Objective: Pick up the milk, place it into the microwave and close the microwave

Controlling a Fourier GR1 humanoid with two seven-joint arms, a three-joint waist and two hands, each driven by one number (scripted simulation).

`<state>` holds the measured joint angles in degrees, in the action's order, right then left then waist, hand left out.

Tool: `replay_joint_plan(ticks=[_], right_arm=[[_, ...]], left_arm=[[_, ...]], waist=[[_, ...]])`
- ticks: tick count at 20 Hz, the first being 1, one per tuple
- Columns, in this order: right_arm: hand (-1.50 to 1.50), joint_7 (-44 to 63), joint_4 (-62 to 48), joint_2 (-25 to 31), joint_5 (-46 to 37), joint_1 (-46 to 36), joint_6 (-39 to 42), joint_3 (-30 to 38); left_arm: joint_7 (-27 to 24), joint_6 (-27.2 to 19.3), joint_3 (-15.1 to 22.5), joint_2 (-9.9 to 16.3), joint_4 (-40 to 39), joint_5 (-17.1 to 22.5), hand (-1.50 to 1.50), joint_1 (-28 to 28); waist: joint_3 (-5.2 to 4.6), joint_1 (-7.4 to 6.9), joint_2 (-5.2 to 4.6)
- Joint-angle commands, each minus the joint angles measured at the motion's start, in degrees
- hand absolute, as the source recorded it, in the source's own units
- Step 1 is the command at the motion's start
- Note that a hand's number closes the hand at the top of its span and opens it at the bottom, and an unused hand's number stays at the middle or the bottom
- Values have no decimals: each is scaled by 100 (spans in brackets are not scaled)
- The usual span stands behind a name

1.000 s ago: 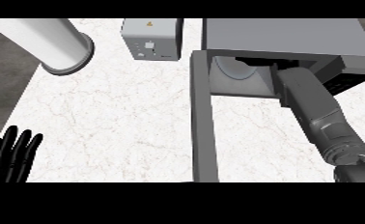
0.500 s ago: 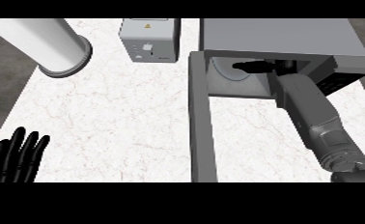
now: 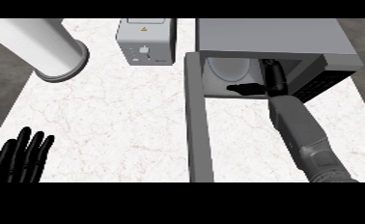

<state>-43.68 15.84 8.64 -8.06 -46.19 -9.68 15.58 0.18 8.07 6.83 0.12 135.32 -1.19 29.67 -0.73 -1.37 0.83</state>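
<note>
The grey microwave (image 3: 274, 35) stands at the back right with its door (image 3: 198, 126) swung out toward me. My right forearm slants in from the lower right, and my right hand (image 3: 272, 79) sits at the mouth of the cavity, partly under the roof. Its fingers look relaxed, one dark digit (image 3: 242, 89) points left, and nothing shows in its hold. A pale rounded shape (image 3: 230, 68) lies inside the cavity behind the hand. I cannot make out the milk as such. My left hand (image 3: 25, 155) rests open at the lower left, fingers up.
A small grey box appliance (image 3: 146, 42) stands on the white marble counter (image 3: 121, 117) left of the microwave. A large white cylinder (image 3: 46, 49) stands at the back left. The open door edge cuts across the counter's middle.
My right hand has drawn back from deep inside the microwave to its mouth, and the forearm has slid toward me. The left hand has barely shifted.
</note>
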Motion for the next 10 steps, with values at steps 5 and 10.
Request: replay_joint_plan(ticks=[5, 10], right_arm=[[-150, -219, 347, -119, 325, 1118, 599, 91], [-150, -606, 803, -562, 407, 1995, 702, -47]], left_arm=[[19, 139, -34, 134, -107, 187, -150, 96], [42, 347, 493, 146, -206, 51, -150, -96]], waist=[[68, 188, -49], [70, 225, -50]])
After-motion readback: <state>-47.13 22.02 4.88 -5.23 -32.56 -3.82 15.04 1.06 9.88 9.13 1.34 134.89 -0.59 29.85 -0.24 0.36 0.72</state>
